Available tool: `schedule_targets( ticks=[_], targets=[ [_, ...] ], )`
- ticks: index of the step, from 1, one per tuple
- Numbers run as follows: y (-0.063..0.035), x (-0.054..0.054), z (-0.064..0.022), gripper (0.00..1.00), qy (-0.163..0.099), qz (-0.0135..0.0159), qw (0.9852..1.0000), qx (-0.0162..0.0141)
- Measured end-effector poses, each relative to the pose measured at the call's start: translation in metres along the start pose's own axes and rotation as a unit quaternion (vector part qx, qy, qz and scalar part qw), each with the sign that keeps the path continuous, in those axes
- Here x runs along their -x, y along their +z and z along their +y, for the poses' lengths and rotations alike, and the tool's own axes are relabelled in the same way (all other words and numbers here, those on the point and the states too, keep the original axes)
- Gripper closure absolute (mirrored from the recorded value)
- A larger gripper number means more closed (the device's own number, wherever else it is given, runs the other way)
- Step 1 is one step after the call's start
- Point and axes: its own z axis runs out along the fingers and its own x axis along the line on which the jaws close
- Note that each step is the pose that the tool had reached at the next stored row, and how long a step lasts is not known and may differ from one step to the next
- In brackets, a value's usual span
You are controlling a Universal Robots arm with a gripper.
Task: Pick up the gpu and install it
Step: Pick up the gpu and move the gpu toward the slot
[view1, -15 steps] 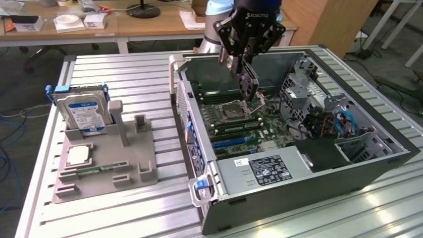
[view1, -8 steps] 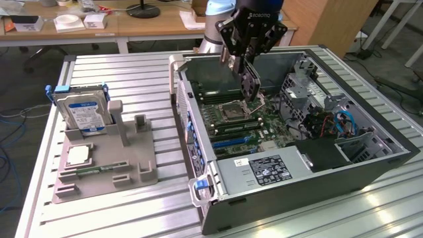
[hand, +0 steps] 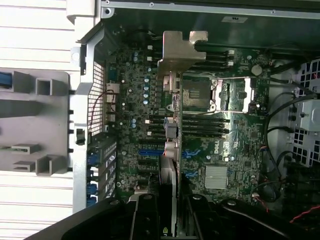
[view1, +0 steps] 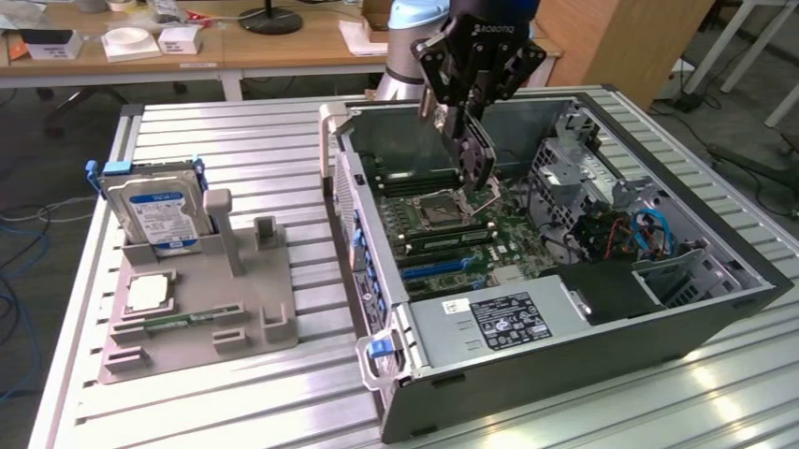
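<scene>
The gripper (view1: pixel 465 112) grips the middle of the gpu (view1: pixel 477 159), which hangs edge-on above the motherboard (view1: pixel 500 234) inside the open case (view1: pixel 699 318) — bracket at the far side — high enough to clear the board's parts.

Inside the computer case (view1: pixel 562 374), the gpu (hand: pixel 171 142) shows edge-on, its faces unseen, its held middle hidden in the grip of the end effector (hand: pixel 171 202), itself cut off by the picture's edge. The card covers a strip of the case's motherboard (hand: pixel 125 100). The case's power supply label (view1: pixel 500 313) is too small to read.
</scene>
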Motion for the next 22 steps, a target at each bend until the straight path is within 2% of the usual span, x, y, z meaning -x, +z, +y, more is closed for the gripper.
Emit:
schedule_targets(
  ticks=[22],
  targets=[
    [-0.0002,0.015,-0.0004,0.74,0.0,0.0,1.0,0.0]
  ],
)
